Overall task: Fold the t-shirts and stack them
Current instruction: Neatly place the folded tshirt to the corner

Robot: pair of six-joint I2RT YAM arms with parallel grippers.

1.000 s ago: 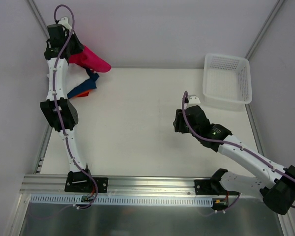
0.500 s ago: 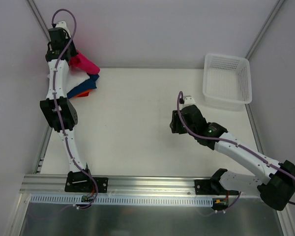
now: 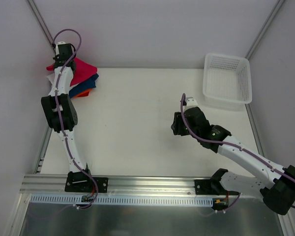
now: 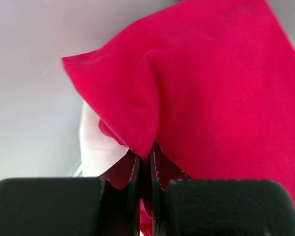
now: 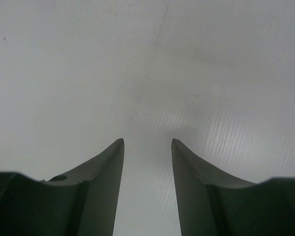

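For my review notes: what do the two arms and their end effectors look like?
The left arm and right arm have white tubular links between chunky black joint housings, each trailed by a purple cable. The right end effector has two dark curved fingers tapering to points; the left end effector has slim fingers on a blocky black body.

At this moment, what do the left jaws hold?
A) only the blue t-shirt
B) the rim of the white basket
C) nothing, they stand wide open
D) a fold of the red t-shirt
D: in the left wrist view the left jaws are shut on a fold of the red t-shirt, while the white basket stands far away on the other side.
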